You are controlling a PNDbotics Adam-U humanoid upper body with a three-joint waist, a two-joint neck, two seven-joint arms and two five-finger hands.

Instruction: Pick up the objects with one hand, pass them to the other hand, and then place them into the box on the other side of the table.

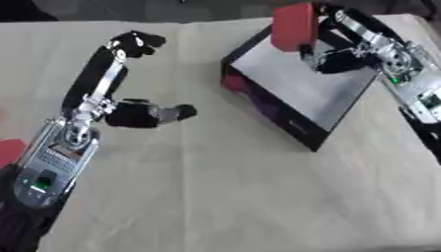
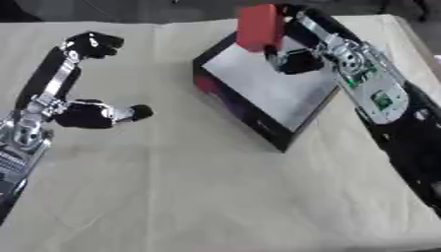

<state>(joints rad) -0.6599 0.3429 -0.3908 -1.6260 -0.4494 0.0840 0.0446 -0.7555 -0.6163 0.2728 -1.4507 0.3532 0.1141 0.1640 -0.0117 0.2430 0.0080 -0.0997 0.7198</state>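
Your left hand (image 1: 129, 106) is nearest you, fingers spread and holding nothing, well apart from the work. Farther out, your right hand (image 1: 331, 47) has its fingers curled round the red rectangular block (image 1: 293, 25), which stands upright on its long axis. The shallow black box with its pale grey floor (image 1: 297, 83) lies directly below and just nearer you than that hand, so lowering the block looks like the next move.

Red block (image 2: 258, 25), black box (image 2: 258, 93) with pale inside, beige table (image 1: 233, 197)

Box (image 1: 301, 88) walls (low) rim open interior.
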